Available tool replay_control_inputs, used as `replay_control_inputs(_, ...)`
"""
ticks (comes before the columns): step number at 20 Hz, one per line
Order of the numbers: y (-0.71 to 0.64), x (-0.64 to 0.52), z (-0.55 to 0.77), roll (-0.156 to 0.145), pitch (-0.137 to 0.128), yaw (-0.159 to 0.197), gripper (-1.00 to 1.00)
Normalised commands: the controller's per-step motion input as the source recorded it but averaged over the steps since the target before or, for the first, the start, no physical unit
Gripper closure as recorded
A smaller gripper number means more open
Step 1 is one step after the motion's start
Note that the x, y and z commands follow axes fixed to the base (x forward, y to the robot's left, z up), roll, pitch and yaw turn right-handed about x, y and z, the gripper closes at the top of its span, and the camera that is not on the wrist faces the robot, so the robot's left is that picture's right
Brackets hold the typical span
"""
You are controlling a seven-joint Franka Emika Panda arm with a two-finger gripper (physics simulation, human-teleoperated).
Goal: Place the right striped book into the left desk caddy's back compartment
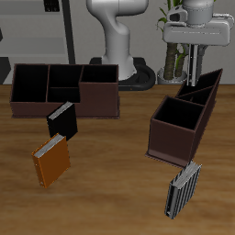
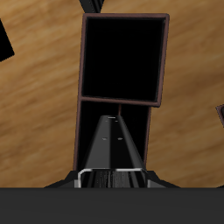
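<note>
While my tool [image 1: 195, 72] is hanging over the left desk caddy [image 1: 184, 117], the right striped book [image 2: 114, 144] is standing on edge inside the back compartment [image 1: 204, 89], lodged between my fingers; whether they are pressing it or already parted, I cannot tell. Nearer the desk's [image 1: 110, 184] front edge, just before the caddy, a grey-and-white striped book [image 1: 184, 190] is lying. Well apart across the desk, a wide low caddy [image 1: 64, 88] is sitting, with a black book [image 1: 61, 119] leaning beside it and an orange book [image 1: 51, 162] lying nearer the front. Nothing is blocking the compartment's mouth.
</note>
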Motion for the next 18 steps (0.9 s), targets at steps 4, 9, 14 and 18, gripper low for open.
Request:
replay_control_inputs(4, 0.07, 0.12, -0.05, 0.01, 0.007, -0.008, 1.0)
replay_control_inputs(9, 0.02, 0.12, -0.11, 0.008, 0.028, -0.031, 1.0)
replay_control_inputs(14, 0.0, 0.13, -0.1, 0.003, 0.016, -0.022, 1.0)
replay_control_inputs(18, 0.06, 0.07, -0.16, 0.013, 0.02, -0.003, 1.0)
